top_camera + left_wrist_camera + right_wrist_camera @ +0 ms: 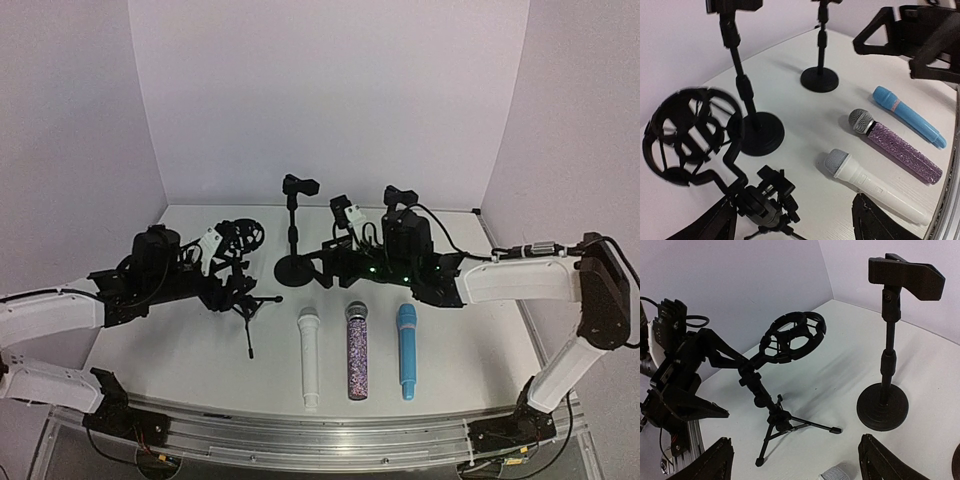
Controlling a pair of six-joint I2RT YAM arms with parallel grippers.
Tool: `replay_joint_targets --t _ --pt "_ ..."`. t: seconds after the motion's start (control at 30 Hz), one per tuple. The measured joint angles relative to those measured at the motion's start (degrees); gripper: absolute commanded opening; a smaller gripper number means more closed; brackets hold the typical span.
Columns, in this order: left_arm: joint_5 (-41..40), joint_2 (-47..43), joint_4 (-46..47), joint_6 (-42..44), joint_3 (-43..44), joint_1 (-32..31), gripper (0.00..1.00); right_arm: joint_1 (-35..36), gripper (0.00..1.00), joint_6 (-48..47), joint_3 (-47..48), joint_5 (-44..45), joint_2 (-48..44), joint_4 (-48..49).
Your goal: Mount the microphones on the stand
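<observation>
My left end effector [795, 227] is spread wide, gripping nothing, with the tripod shock-mount stand [695, 135] just ahead. My right end effector [797, 465] gapes too, empty. The white microphone [309, 358], purple microphone [356, 350] and blue microphone [406, 352] lie spaced on the table [180, 360], heads toward the clip stand [293, 268], which I'd judge leaves my fingers room.

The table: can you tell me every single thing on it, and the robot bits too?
white microphone: one, white with a grey mesh head, lying at the front, left end of the row in the top view.
purple microphone: one, glittery purple with a silver head, middle of the row.
blue microphone: one, light blue, right end of the row.
clip stands: two, black, round bases, upright behind the microphones.
tripod stand: one, black, with a ring cradle on top, upright at the left.
table: one, white, under everything.
left hand: one, black, open, by the tripod stand.
right hand: one, black, open, near the clip stands.
</observation>
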Motion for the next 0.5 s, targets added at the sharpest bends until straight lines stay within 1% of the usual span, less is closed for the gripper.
replay_joint_targets --t 0.1,0.17,0.27,0.4,0.5 --pt "-9.81 4.27 -5.40 -4.61 5.92 -4.18 0.82 2.29 0.83 2.12 1.48 4.74 1.73 0.32" --pt "-15.02 6.52 -8.30 -8.18 9.31 -5.13 0.83 4.05 0.83 3.27 2.47 7.86 2.93 0.23" --pt "-20.34 7.58 -11.93 -12.14 12.19 -5.21 0.84 6.43 0.83 4.93 4.59 11.20 5.12 0.17" --pt "-23.62 7.58 -15.24 -14.76 13.44 -5.21 0.82 8.72 0.83 7.03 7.17 13.74 7.64 0.00" --pt "-24.47 7.58 -15.74 -14.98 13.50 -5.27 0.81 9.47 0.84 7.86 8.09 14.15 8.74 -0.03"
